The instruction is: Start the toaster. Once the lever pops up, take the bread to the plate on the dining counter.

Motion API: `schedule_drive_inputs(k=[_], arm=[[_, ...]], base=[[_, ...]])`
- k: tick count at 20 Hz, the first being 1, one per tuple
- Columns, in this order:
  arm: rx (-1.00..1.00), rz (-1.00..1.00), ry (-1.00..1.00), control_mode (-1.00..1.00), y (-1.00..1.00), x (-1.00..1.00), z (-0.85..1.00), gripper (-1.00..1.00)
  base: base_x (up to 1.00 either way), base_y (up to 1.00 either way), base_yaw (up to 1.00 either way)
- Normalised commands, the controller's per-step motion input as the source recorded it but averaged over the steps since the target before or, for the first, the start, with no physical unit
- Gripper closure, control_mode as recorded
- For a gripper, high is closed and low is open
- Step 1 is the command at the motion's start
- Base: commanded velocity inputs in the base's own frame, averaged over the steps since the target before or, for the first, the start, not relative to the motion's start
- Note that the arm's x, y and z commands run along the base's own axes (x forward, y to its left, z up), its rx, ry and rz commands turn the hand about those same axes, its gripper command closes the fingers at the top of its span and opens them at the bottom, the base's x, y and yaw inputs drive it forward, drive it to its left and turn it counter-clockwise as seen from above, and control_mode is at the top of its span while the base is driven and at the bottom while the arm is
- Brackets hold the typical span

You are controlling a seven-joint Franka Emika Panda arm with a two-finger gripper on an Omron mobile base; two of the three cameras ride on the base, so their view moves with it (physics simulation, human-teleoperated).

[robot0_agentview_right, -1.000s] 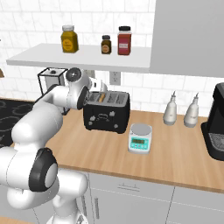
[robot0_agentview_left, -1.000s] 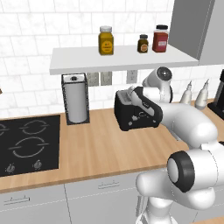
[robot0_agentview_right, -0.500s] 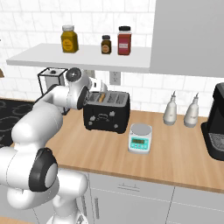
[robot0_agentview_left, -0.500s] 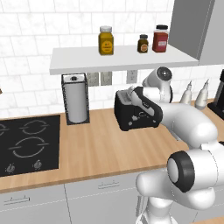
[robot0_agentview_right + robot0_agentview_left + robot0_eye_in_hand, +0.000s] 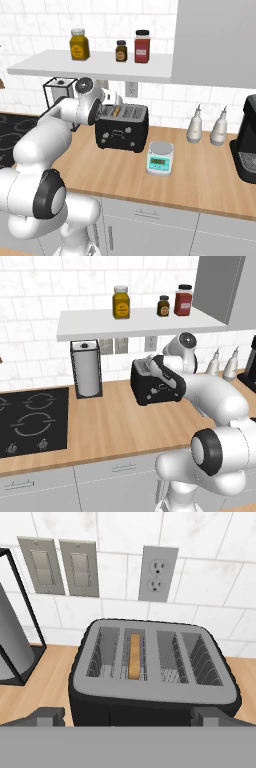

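Evidently nothing has shifted over the last second: our hand [image 5: 127,714], fingers spread wide and holding nothing, still hovers above the toaster [image 5: 121,131] on the counter [image 5: 200,175], the bread [image 5: 134,657] seated in a left-of-centre slot, so we judge the lever pressed down.

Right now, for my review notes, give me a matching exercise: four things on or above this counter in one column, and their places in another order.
Things:
1. bread
2. kitchen scale
3. paper towel roll
4. red jar

Places:
A. on the white shelf
B. between the cooktop and the toaster
C. standing in a toaster slot
D. on the counter in front of the toaster, toward the two grey bottles

Pairs: 1-C, 2-D, 3-B, 4-A
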Motion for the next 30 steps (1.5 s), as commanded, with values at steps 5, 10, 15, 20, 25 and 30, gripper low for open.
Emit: schedule_drive_inputs(k=[5,10,15,20,25,30], arm=[[0.0,0.0,0.0,-1.0,0.0,0.0,0.0,-1.0],[0.0,0.0,0.0,-1.0,0.0,0.0,0.0,-1.0],[0.0,0.0,0.0,-1.0,0.0,0.0,0.0,-1.0],[0.0,0.0,0.0,-1.0,0.0,0.0,0.0,-1.0],[0.0,0.0,0.0,-1.0,0.0,0.0,0.0,-1.0],[0.0,0.0,0.0,-1.0,0.0,0.0,0.0,-1.0]], base=[[0.0,0.0,0.0],[0.0,0.0,0.0],[0.0,0.0,0.0],[0.0,0.0,0.0],[0.0,0.0,0.0],[0.0,0.0,0.0]])
